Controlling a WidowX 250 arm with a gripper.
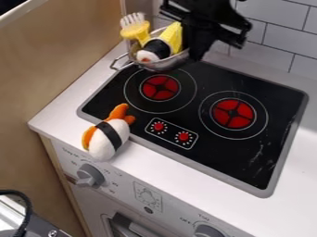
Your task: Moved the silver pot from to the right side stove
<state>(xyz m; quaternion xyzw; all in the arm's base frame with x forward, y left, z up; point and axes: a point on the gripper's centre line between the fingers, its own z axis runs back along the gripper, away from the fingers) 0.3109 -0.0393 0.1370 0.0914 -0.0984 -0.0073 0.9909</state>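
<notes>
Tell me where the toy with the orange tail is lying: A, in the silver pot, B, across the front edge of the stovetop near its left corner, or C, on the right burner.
B: the toy's white end is on the counter, and its orange tail reaches over the edge onto the stovetop.

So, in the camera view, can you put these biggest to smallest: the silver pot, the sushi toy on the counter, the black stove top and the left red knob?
1. Black stove top
2. Silver pot and sushi toy: too close to rank
3. Left red knob
</notes>
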